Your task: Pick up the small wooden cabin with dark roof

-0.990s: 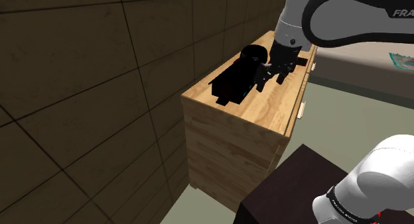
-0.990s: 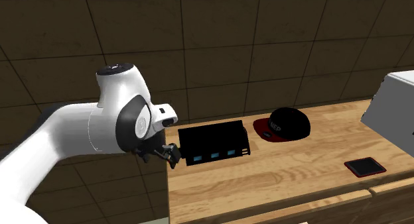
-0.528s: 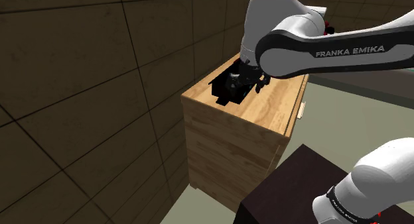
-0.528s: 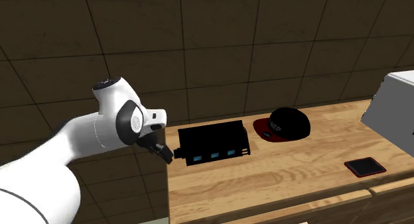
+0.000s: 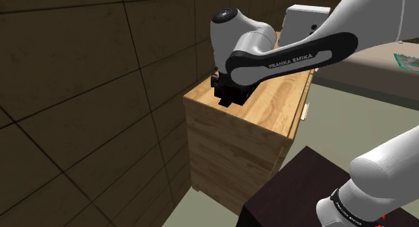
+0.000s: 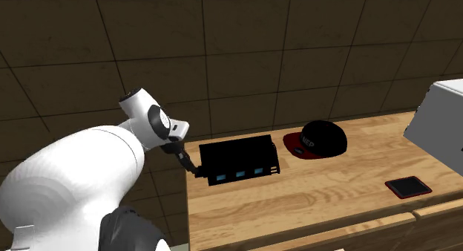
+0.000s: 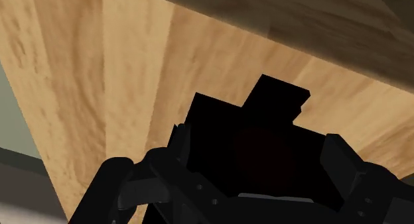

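Black cabin [image 7: 278, 103] dead ahead of gripper [image 7: 255, 146], fingers spread, clamped on nothing. From second exterior view: blue windows along cabin front, black cap [image 6: 319, 138] just beside.

Cabin [image 6: 239, 160] on cabinet top [image 6: 312, 194], close before wall [image 6: 245, 56]. Cap [image 6: 317, 139] just beside cabin, on second exterior view's right. Flat slab [image 6: 408, 186] well past cap, nearer front edge. Box [image 6: 444, 127] farthest from cabin. Gripper [image 6: 188, 166] at cabin's opposite end.
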You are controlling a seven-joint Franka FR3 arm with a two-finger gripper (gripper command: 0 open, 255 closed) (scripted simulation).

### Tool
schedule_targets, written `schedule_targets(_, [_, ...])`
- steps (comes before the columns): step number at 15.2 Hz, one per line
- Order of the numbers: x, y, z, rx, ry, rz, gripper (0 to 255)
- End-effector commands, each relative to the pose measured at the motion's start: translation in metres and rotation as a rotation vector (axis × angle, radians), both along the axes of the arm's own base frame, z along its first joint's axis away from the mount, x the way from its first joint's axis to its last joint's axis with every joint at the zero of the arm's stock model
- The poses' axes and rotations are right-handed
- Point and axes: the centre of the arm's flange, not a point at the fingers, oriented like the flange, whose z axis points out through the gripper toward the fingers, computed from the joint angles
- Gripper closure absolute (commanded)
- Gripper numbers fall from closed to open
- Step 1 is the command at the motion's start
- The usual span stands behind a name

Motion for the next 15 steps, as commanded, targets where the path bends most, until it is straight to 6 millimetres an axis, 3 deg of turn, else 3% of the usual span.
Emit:
schedule_targets(1, [0.025,-0.002,-0.016,-0.019,-0.037,-0.113,0])
schedule_targets(3, [0.046,-0.005,-0.025,-0.036,-0.059,-0.197,0])
schedule_targets(12, [0.046,-0.005,-0.065,-0.036,-0.059,-0.197,0])
schedule_targets(13, [0.046,-0.005,-0.065,-0.036,-0.059,-0.197,255])
schedule_targets(15, [0.046,-0.005,-0.065,-0.036,-0.059,-0.197,255])
